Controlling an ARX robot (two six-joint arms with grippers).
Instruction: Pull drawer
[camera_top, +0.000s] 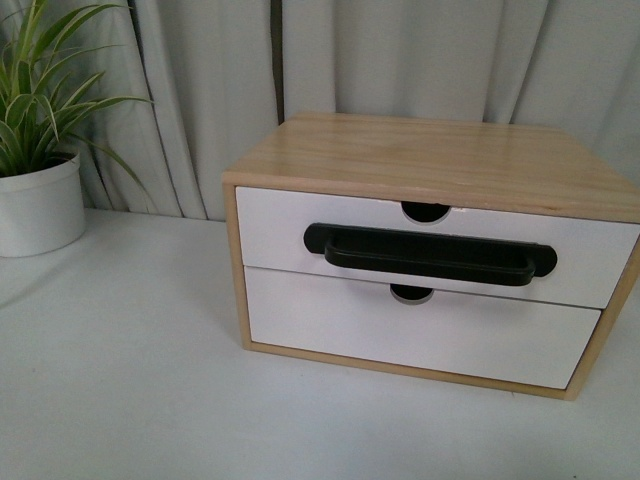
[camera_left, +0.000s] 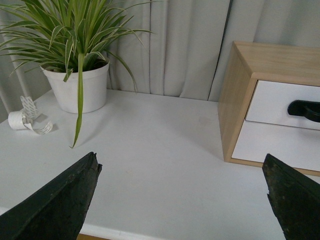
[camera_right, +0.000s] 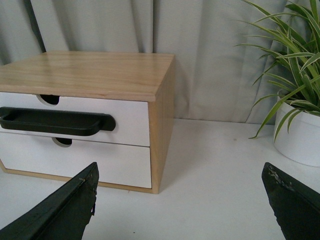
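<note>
The drawer (camera_top: 280, 220) is the upper white front of a light wood cabinet (camera_top: 430, 150), with a long black bar handle (camera_top: 430, 253) and a semicircular notch (camera_top: 425, 211) in its top edge. It sits flush, shut. In the front view neither arm shows. My left gripper (camera_left: 182, 172) is open over bare table, with the drawer (camera_left: 272, 102) off to one side and well apart. Equally wide open is my right gripper (camera_right: 180, 182), which holds nothing; the drawer (camera_right: 132, 117) and its handle (camera_right: 55, 121) lie beyond one fingertip (camera_right: 70, 205).
Below it is a plain white drawer front (camera_top: 330, 325) with no handle. A potted plant (camera_top: 38, 195) stands at the back left, another plant (camera_right: 300, 130) to the cabinet's right. A curled tape strip (camera_left: 27, 117) lies by the left pot (camera_left: 82, 90). Grey curtains hang behind the white table (camera_top: 120, 380).
</note>
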